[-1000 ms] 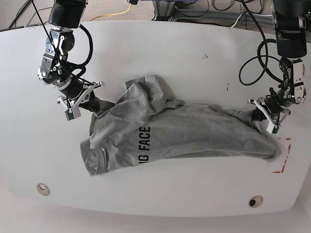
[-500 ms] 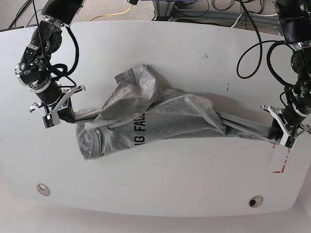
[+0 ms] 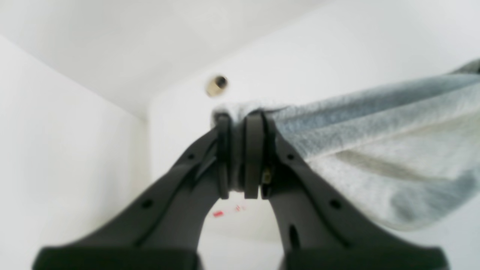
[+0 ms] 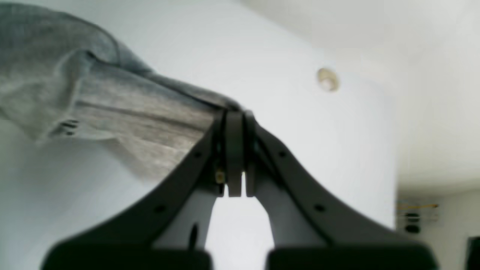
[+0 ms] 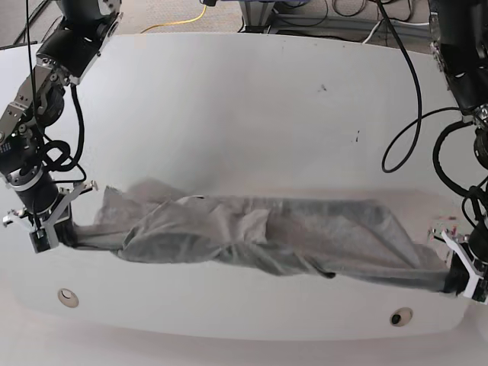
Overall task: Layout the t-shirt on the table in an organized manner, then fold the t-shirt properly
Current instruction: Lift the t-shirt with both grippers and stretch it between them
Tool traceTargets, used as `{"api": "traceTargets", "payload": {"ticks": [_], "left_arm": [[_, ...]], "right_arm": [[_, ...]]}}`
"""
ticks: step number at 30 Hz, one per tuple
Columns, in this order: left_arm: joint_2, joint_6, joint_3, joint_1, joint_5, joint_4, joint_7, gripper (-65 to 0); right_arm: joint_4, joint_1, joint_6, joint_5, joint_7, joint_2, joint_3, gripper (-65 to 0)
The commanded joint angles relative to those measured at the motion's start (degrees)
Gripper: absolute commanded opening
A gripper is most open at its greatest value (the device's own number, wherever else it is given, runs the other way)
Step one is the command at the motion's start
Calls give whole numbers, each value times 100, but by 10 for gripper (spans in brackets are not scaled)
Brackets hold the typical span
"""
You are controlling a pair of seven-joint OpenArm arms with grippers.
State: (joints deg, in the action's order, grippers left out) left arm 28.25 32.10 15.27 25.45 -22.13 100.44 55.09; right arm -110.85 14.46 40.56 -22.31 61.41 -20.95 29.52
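Robotics lab — white table (image 5: 252,91) (floor cables (image 5: 320,19))

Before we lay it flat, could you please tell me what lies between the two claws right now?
Only the t-shirt, pulled into a long bunched band from the right claw to the left claw above the table. The base view shows it.

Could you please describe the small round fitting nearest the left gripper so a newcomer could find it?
On the white table, look along the near edge below the stretched t-shirt. The grommet sits beside the left gripper; it has a dark centre, unlike the paler one.
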Motion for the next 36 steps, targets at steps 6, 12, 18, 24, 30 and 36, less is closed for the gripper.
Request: {"api": "traceTargets", "payload": {"ticks": [6,12,18,24,30,36], "left_arm": [[-104,-76,-125,1556,81,44,561,-650],[-113,-84,-450,1582,90,-414,843,-650],[-78,-84,-520,694,81,-387,851,-650],[107,-84,-309,70,90,193,869,-650],[239,-84,-327,-71,90,246,869,-650],[239,-84,-318,-202,64,325,869,-650]], "right_arm": [[531,1504,-56,11,510,-564,-37,-650],[1568,1882,-56,46,642,-731,-433,-650],[1990,1257,-56,2,642,-767,-679,-650],[1357,668,-56,2,659,-775,-679,-650],[1384,431,-56,46,659,-758,-662,-650],[1146,334,-56,-16,668,-749,-662,-650]]}}
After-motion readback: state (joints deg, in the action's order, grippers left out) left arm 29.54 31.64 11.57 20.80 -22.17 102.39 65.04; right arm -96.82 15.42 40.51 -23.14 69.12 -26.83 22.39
